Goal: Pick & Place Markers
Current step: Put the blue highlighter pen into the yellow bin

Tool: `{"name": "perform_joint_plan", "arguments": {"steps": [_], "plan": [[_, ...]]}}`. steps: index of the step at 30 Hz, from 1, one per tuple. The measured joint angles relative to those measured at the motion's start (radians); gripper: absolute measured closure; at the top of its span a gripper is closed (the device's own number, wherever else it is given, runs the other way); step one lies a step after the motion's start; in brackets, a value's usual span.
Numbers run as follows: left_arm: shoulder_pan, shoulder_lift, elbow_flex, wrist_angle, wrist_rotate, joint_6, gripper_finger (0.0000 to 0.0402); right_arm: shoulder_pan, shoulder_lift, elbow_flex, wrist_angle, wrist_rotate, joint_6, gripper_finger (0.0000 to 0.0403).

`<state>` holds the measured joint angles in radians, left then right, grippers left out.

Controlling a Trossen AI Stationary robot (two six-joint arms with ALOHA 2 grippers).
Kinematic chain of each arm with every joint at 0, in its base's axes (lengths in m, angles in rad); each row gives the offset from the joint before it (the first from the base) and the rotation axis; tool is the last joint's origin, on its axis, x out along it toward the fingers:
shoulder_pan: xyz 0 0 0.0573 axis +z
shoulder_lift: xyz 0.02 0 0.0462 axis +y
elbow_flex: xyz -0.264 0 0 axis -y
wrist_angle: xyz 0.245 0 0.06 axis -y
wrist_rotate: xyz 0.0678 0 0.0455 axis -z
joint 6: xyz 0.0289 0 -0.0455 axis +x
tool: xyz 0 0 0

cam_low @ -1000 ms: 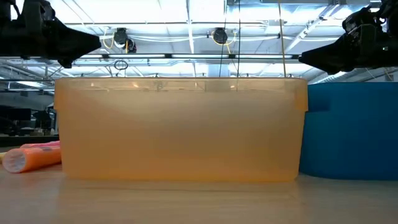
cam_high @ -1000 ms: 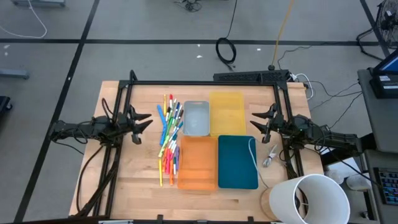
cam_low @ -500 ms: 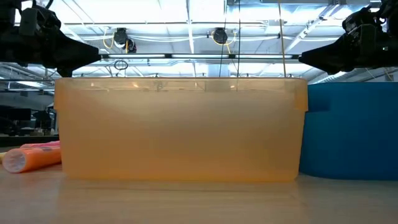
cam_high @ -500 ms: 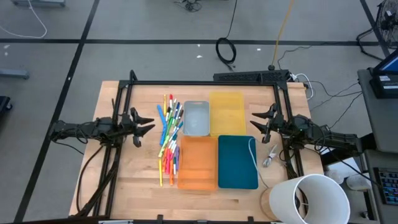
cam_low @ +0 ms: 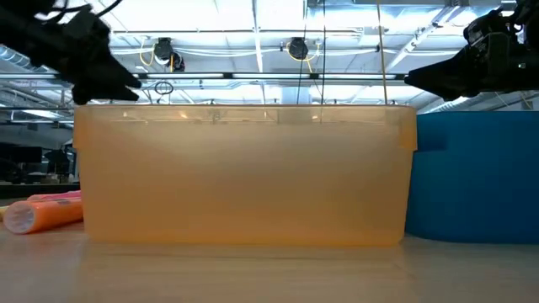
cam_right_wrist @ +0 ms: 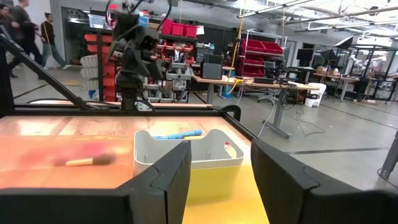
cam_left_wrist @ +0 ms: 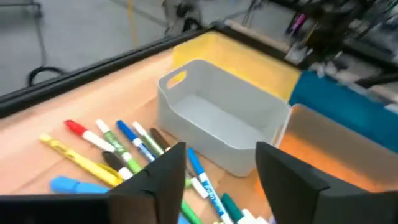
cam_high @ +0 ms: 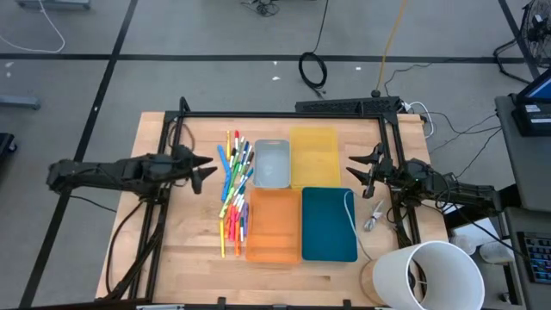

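Note:
The markers [cam_high: 234,185] lie in a loose mixed-colour heap on the wooden table, left of the trays; the left wrist view shows them [cam_left_wrist: 124,155] in front of the grey tray [cam_left_wrist: 217,121]. My left gripper [cam_high: 205,166] hovers just left of the heap, tilted down toward it, open and empty [cam_left_wrist: 221,180]. At the table's right side my right gripper [cam_high: 357,165] stays raised and about level, open [cam_right_wrist: 221,180], with nothing between its fingers. One orange and one pink marker [cam_low: 42,210] rest on the table beside the orange tray.
Four trays stand mid-table: grey [cam_high: 271,164], yellow [cam_high: 313,155], orange [cam_high: 273,224] and teal [cam_high: 328,224]. A white cord [cam_high: 349,215] runs over the teal tray. A white cylinder [cam_high: 430,275] stands at the near right corner. Bare wood lies along the near edge.
My left arm has stretched out and its hand has sunk a little, the gripper tipping from about level to slanting down at the marker heap and rolling somewhat. The right arm has kept still. No marker has moved.

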<state>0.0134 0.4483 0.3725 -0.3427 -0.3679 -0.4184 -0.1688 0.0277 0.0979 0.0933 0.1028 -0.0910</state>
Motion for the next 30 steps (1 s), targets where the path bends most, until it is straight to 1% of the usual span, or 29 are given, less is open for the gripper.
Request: {"name": "perform_joint_plan", "arguments": {"steps": [4, 7, 12, 15, 18, 22, 27, 30], "plan": [[0.027, 0.216, 0.148, -0.126, 0.007, 0.004, 0.0144, 0.0, 0.0, 0.0, 0.0, 0.0, 0.0, 0.0248], [0.039, 0.368, 0.238, -0.203, 0.034, -0.04, 0.0125, 0.0, 0.0, 0.0, 0.0, 0.0, 0.0, 0.0248], [0.041, 0.573, 0.34, -0.256, 0.03, -0.133, 0.0128, 0.0, 0.0, 0.0, 0.0, 0.0, 0.0, 0.0248], [0.041, 0.672, 0.365, -0.266, 0.069, -0.205, 0.0138, 0.0, 0.0, 0.0, 0.0, 0.0, 0.0, 0.0248], [0.041, 0.755, 0.37, -0.269, 0.11, -0.253, 0.015, 0.0, 0.0, 0.0, 0.0, 0.0, 0.0, 0.0248], [0.051, 0.839, 0.37, -0.288, 0.109, -0.312, 0.0159, 0.0, 0.0, 0.0, 0.0, 0.0, 0.0, 0.0248], [0.076, 0.901, 0.37, -0.34, 0.106, -0.41, 0.016, 0.0, 0.0, 0.0, 0.0, 0.0, 0.0, 0.0248], [0.085, 0.921, 0.37, -0.36, 0.126, -0.49, 0.016, 0.0, 0.0, 0.0, 0.0, 0.0, 0.0, 0.0248]]}}
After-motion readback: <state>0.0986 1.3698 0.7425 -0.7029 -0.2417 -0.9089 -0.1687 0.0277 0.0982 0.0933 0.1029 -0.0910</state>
